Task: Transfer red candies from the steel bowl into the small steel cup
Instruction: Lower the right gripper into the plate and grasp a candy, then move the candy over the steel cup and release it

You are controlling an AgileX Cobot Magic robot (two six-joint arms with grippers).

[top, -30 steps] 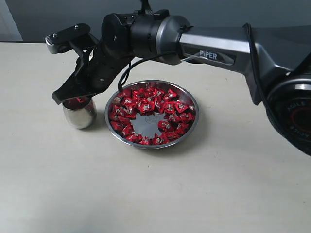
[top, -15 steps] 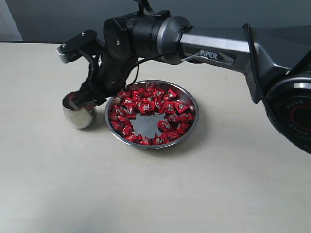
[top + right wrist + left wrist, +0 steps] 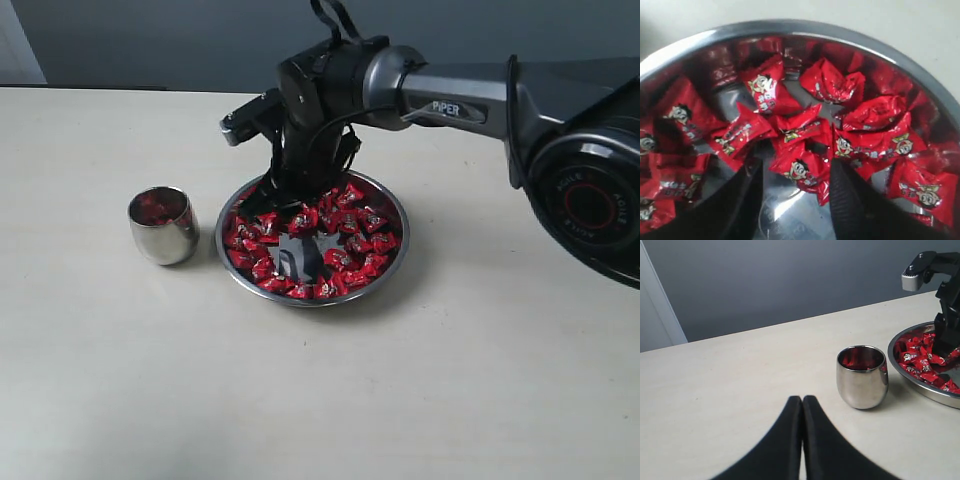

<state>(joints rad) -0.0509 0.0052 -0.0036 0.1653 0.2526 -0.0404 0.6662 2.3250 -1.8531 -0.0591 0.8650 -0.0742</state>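
Observation:
The steel bowl (image 3: 310, 302) sits mid-table, ringed with red candies (image 3: 352, 222) around a bare centre. My right gripper (image 3: 295, 195) reaches down toward its far-left part. In the right wrist view it is open (image 3: 795, 167), its fingers (image 3: 747, 200) still above the candies, not clamped on any. The small steel cup (image 3: 163, 232) stands upright left of the bowl with red candies (image 3: 155, 208) inside. My left gripper (image 3: 802, 401) is shut and empty, raised over the table short of the cup (image 3: 862, 377).
The right arm's long body (image 3: 470, 105) stretches in from the right above the table's far side. The bowl's rim (image 3: 925, 392) lies close beside the cup. A grey wall (image 3: 790, 280) backs the table's far edge.
My right gripper has swung right from above the cup to the bowl and dipped toward the candies. Its jaws have gone from shut to open.

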